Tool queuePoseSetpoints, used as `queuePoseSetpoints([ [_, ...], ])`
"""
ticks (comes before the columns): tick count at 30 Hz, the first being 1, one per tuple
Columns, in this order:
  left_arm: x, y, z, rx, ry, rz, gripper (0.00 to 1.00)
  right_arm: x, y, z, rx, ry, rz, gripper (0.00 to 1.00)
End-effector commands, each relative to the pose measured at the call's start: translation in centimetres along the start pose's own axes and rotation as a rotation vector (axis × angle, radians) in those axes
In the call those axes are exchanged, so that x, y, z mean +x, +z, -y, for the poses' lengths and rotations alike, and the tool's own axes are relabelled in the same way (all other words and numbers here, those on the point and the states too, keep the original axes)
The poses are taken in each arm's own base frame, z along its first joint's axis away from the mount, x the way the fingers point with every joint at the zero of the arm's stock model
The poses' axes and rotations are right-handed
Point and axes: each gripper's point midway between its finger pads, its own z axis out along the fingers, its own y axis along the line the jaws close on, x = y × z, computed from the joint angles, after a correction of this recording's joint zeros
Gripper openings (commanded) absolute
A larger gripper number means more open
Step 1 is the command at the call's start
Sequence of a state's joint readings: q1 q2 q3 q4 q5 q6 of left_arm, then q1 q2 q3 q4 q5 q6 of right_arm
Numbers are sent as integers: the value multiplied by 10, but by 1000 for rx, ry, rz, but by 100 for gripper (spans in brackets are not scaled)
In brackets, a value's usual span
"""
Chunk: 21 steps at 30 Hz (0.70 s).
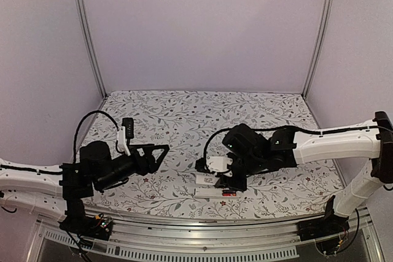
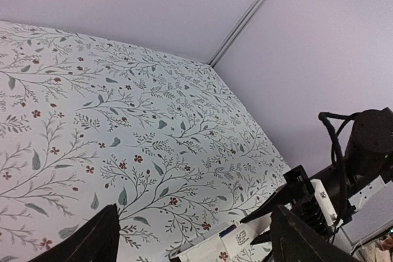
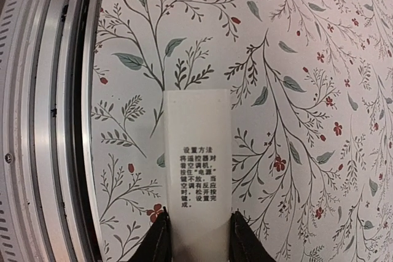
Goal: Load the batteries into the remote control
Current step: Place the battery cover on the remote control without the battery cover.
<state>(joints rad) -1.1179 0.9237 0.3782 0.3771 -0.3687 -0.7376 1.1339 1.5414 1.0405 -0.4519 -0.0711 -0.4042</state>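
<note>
The white remote control lies on the flowered table, with the right gripper holding the battery cover above it, a red battery just beside its right end, and the left gripper, fingers spread, well to its left.

Top view: right gripper hides little of the remote control. Red speck at remote's 3 o'clock is too small to ID. Right wrist: battery cover's near end & fingers cut off at 6 o'clock edge. Left wrist: left gripper fingers cut off at 6 o'clock too.
</note>
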Motion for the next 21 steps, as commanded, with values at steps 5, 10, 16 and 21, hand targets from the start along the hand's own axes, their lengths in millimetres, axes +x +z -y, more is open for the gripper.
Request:
queuePoseSetpoints([
  [5,1,-20,-26,-126,273,93,84,20,31,-6,-134,32,-107,17],
  [10,2,-25,-34,-127,309,126,84,25,43,-3,-152,23,-135,17],
  [16,6,-28,-42,-126,339,155,84,25,48,-7,-182,42,-147,18],
  [21,4,-30,-46,-141,352,181,84,28,52,-7,-190,69,-173,18],
])
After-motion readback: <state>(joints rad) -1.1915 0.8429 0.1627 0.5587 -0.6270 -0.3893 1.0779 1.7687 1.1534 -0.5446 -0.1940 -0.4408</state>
